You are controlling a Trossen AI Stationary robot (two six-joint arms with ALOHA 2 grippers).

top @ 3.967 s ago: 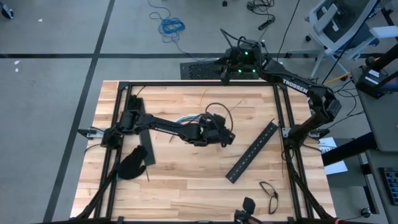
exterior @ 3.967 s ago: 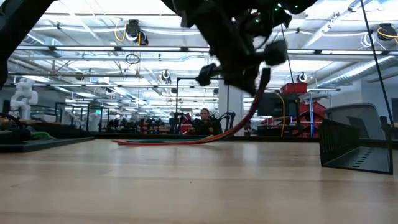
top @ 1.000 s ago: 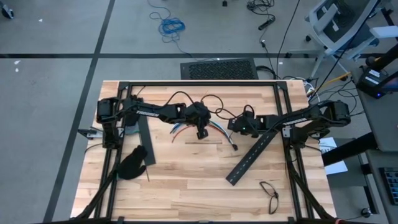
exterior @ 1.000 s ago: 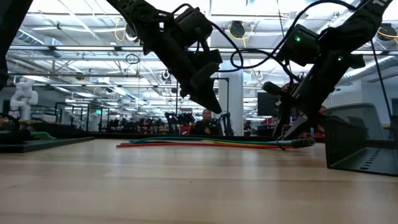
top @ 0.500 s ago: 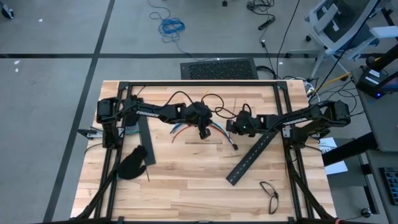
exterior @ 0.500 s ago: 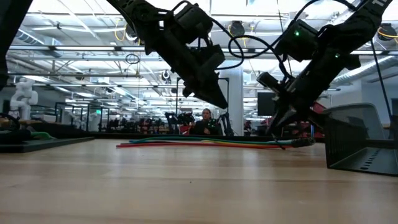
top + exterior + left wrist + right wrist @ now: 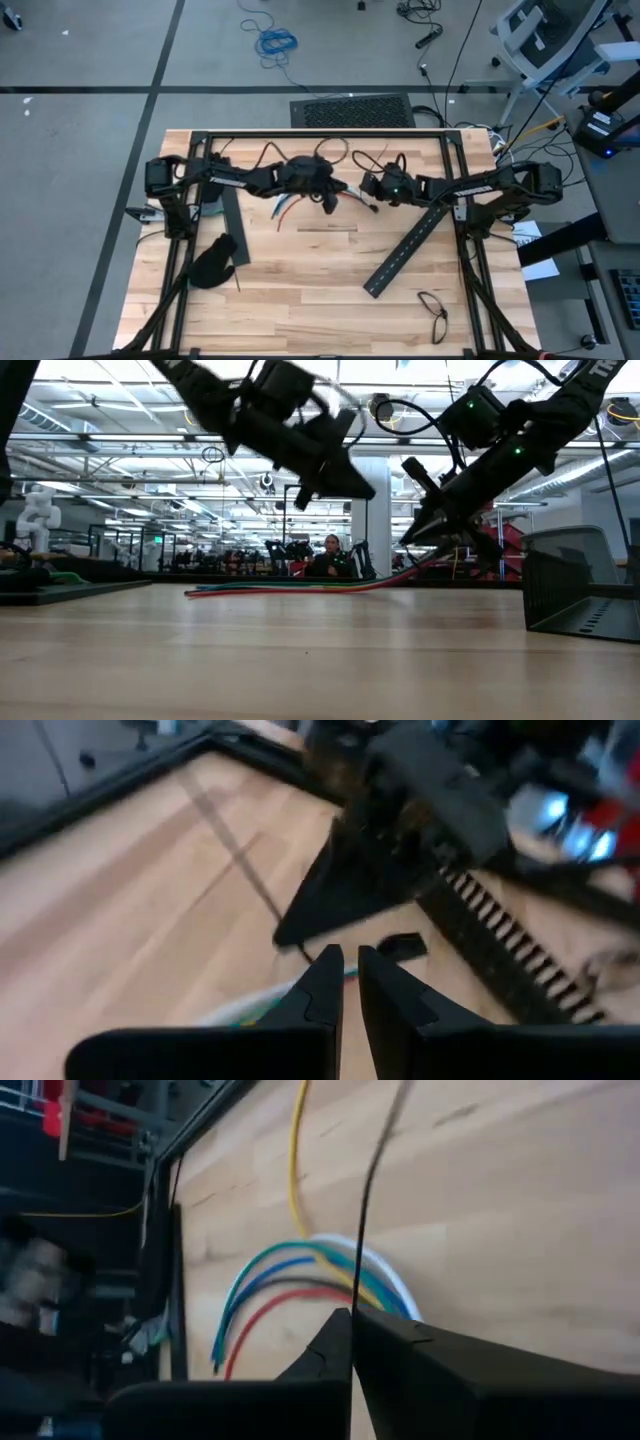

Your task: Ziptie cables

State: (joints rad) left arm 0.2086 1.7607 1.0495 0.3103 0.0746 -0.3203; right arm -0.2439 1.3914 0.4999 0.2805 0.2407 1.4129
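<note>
Right tool holding a thin black zip tie; grip looks thin.
Right tool is clamped on the zip tie beside the cables, which trail down to the bench below; the tie could slip free. Left tool hangs just beside, closed, holding nothing visible.

Cables lie mid-table — slotted bar rightward (glasses beyond).

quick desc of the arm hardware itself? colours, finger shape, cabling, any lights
Both arms are dark, near black, with jointed links. Loose black cables loop over the left arm and right arm. The left gripper has two slim, tapered black fingers; the right gripper looks alike. A green light shows on the right wrist.
</note>
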